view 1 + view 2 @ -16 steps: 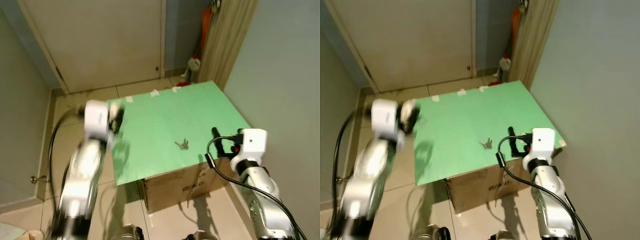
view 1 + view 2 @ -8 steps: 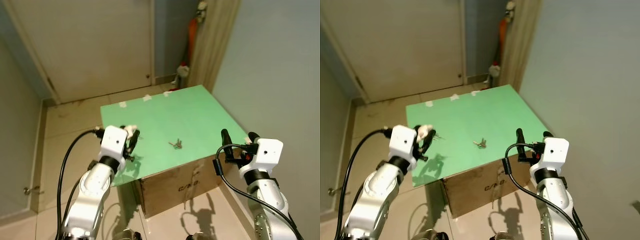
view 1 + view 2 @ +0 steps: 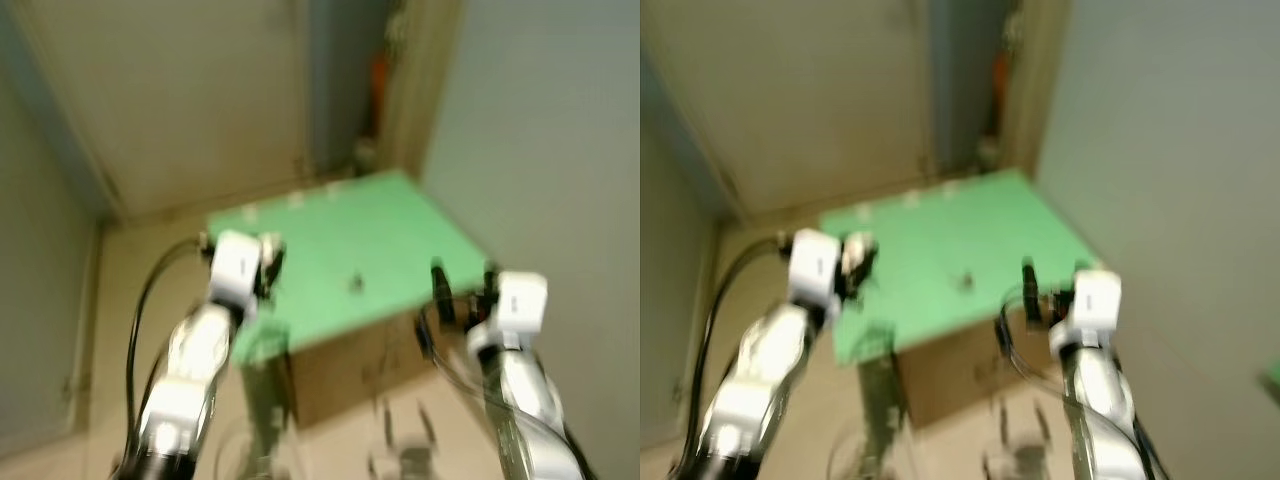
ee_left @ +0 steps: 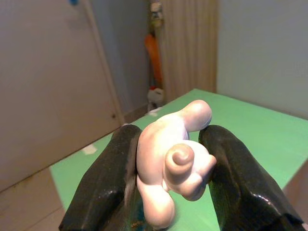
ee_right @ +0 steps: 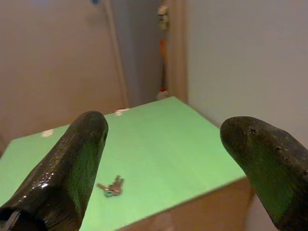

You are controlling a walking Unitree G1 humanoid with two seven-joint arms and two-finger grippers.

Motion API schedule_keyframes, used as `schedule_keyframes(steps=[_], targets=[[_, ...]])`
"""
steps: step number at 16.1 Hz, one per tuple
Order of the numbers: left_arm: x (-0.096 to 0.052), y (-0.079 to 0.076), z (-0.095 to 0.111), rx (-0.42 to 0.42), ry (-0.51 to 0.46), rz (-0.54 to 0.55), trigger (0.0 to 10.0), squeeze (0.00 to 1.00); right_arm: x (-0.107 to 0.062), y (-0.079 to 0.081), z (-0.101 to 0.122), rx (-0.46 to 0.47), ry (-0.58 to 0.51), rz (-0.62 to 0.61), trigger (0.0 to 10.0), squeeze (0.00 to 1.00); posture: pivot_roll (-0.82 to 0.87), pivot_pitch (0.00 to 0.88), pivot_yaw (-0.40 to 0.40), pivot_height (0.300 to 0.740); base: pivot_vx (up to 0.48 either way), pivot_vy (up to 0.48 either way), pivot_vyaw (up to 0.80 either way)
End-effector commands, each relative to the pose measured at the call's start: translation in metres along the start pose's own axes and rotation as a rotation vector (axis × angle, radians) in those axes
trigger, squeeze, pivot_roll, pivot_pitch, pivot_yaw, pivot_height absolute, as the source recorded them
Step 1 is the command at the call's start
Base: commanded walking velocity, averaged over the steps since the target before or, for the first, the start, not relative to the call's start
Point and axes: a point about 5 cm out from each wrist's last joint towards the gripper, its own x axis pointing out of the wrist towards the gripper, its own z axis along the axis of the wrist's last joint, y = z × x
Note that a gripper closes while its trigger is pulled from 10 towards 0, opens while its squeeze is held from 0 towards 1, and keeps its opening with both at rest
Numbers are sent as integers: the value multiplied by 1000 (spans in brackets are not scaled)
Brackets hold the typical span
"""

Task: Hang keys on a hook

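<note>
Right gripper [image 5: 163, 163] is held wide at the green sheet's right edge, the small metal keys [image 5: 111, 186] ahead of it; left gripper [image 4: 166, 178] clamps a pink snail-shaped hook [image 4: 174, 166] (views now blurred vs. 0.5 s ago, so approach is unfinished).

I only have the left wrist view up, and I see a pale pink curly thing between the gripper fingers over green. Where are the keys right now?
Observer: The keys lie flat on the green sheet, near the middle of it toward the robot's edge, touched by neither gripper.
Operator: What is that green surface sitting on?
Observer: It covers the top of a brown cardboard box on the tiled floor.
Operator: What is the right gripper doing?
Observer: The right gripper is open and holds nothing, aimed across the sheet with the keys ahead of it.
Operator: And my left one, where does it sit?
Observer: The left gripper, shut on the pink hook, is at the sheet's left edge.
</note>
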Motion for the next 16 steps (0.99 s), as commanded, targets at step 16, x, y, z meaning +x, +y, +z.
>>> schedule_keyframes(steps=[16], targets=[[19,-4,4,34,-4,-68,10000,0,4,-2,-5,-13,34,-7,10000,0,-190,0,89,740,-46,-33,-316]])
